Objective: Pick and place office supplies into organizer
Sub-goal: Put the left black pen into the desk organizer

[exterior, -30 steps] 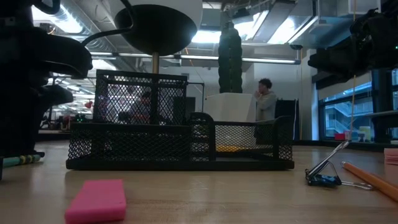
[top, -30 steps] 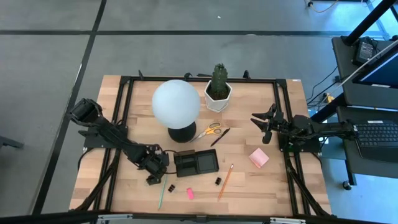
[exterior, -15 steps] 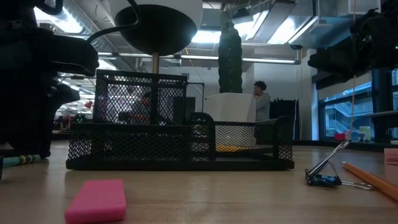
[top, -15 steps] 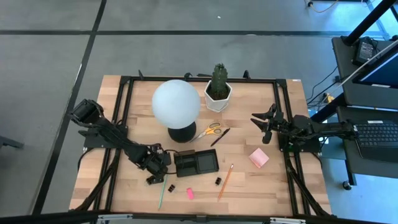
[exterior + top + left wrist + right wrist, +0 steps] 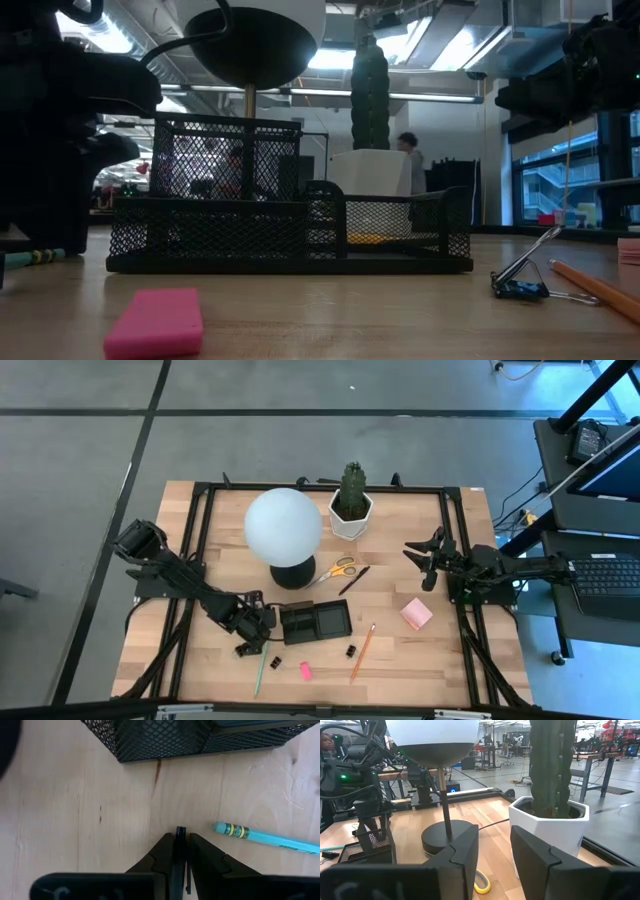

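My left gripper [image 5: 181, 841] points steeply down at the table just left of the black mesh organizer [image 5: 315, 623], and is shut on a small thin black piece [image 5: 180, 832]; what kind of thing it is I cannot tell. A green pencil [image 5: 270, 839] lies flat beside it. A pink eraser [image 5: 306, 671], two binder clips [image 5: 351, 651] [image 5: 275, 662] and an orange pencil [image 5: 362, 652] lie near the front edge. The pink sticky notes [image 5: 416, 614], yellow-handled scissors [image 5: 335, 570] and a black pen [image 5: 354, 580] lie farther back. My right gripper [image 5: 425, 560] waits open at the right, pointing level. My left gripper pinches the thin black piece between its two fingers [image 5: 162, 851], coming from above and slanting down. The piece's end [image 5: 180, 829] sticks out just past the fingertips. It is down at the table, not lifted clear.
A white globe lamp [image 5: 283, 528] on a round black base and a potted cactus [image 5: 351, 500] stand at the back of the table. Black rails [image 5: 200, 560] run along the table's sides. Bare wood lies left of the organizer.
My left gripper has stayed beside the organizer's left end and turned a little about its own axis, as its dark outline in the low view shows. A person in the room beyond has walked leftward.
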